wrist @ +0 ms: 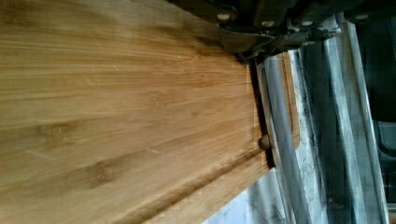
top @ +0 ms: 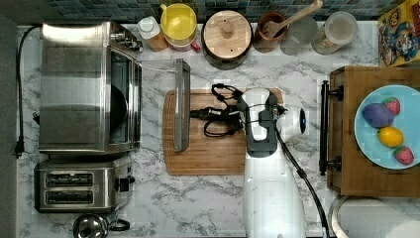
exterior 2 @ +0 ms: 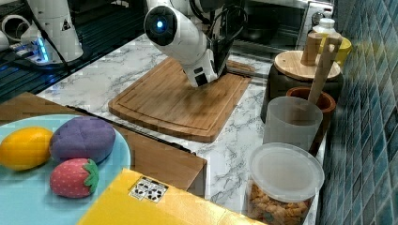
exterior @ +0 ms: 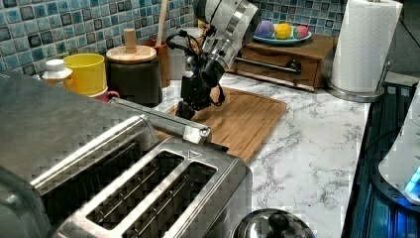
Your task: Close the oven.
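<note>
The oven (top: 74,84) stands at the top view's left, its glass door swung down flat and its dark interior showing. The door's steel bar handle (top: 182,106) hangs over the near edge of a bamboo cutting board (top: 213,153). My gripper (top: 194,114) is low over the board, right beside the middle of the handle on the side away from the oven. In the left view the gripper (exterior: 185,110) sits just behind the handle (exterior: 163,121). The wrist view looks along the board with the handle (wrist: 280,140) close by.
A two-slot toaster (top: 74,188) sits beside the oven. Jars, a yellow cup (top: 178,22) and a utensil pot line the back wall. A wooden box with a blue plate (top: 369,144) of toy fruit stands at the top view's right, near a paper towel roll (exterior: 364,44).
</note>
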`<action>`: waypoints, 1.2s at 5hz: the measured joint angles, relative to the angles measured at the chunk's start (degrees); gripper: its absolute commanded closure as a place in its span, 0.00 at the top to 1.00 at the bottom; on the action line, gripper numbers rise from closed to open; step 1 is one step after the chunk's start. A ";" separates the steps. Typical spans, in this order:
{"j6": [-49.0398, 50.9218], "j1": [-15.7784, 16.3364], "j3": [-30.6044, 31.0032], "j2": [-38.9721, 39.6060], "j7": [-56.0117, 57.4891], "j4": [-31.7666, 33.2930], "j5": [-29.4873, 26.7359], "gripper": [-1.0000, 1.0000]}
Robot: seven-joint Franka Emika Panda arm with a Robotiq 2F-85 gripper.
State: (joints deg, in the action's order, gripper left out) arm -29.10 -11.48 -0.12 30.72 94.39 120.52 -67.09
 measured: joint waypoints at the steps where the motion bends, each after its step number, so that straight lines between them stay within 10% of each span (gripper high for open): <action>1: 0.03 -0.81 0.76 -0.17 0.00 -0.11 -1.29 0.00; 6: 1.89 1.56 1.79 0.17 -2.63 -4.36 2.57 0.00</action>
State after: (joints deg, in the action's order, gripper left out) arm -27.21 -9.92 1.66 30.89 91.76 116.16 -64.51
